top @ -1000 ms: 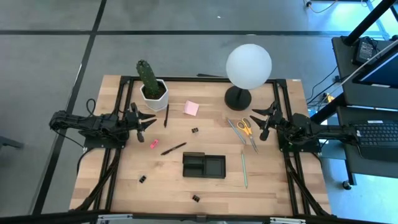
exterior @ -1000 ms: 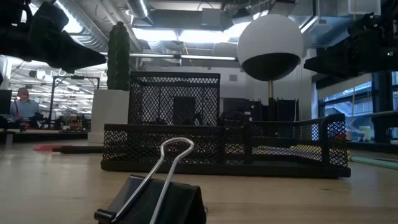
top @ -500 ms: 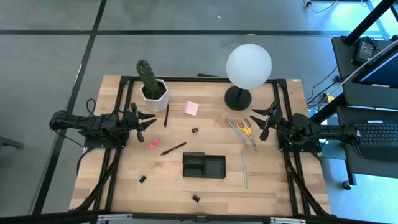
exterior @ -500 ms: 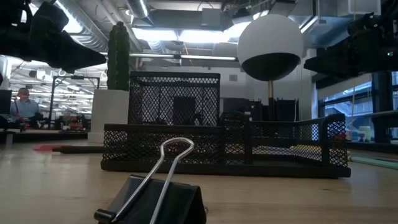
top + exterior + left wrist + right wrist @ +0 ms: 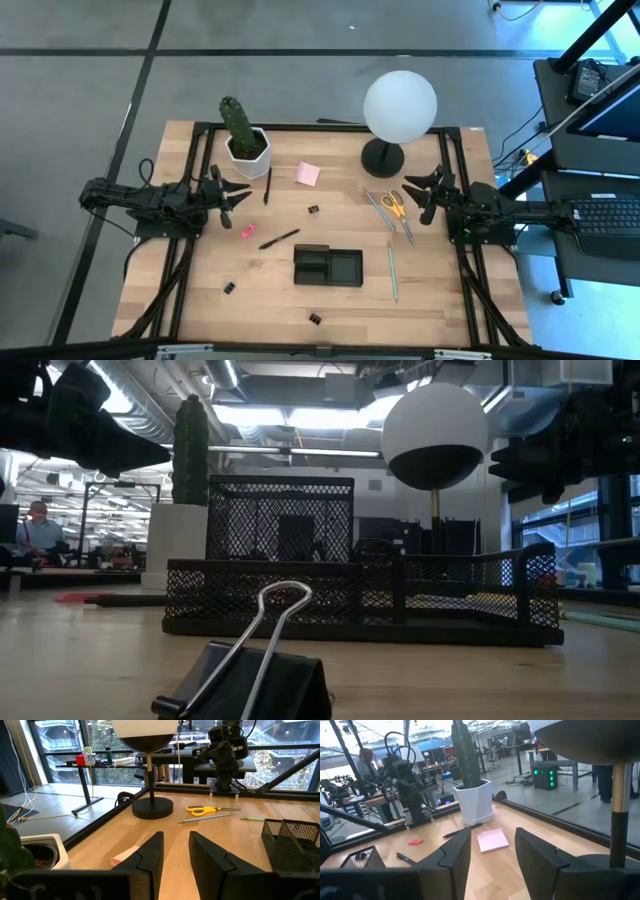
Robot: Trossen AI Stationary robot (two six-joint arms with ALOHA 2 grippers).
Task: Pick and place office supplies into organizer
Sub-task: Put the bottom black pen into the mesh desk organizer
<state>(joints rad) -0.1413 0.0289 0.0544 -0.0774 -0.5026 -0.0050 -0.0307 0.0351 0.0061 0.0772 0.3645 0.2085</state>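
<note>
The black mesh organizer (image 5: 328, 266) sits near the middle of the table, toward its near edge, and also fills the low view as the organizer (image 5: 360, 595). Loose on the wood lie a pink sticky-note pad (image 5: 307, 174), yellow-handled scissors (image 5: 396, 203), two black pens (image 5: 267, 186) (image 5: 279, 239), a green pencil (image 5: 392, 272), a pink eraser (image 5: 247, 232) and black binder clips (image 5: 313, 209) (image 5: 229, 288) (image 5: 315, 318). My left gripper (image 5: 238, 193) hovers open at the left side, beside the cactus pot. My right gripper (image 5: 418, 195) hovers open at the right, just beside the scissors.
A potted cactus (image 5: 242, 140) stands at the far left of the table and a white globe lamp (image 5: 399, 105) on a round black base (image 5: 382, 157) at the far right. One binder clip (image 5: 250, 680) lies close before the low camera. A person sits in the room beyond (image 5: 40, 530).
In the low view my right gripper has turned a little. Nothing on the table has moved, and my left arm has kept still.
</note>
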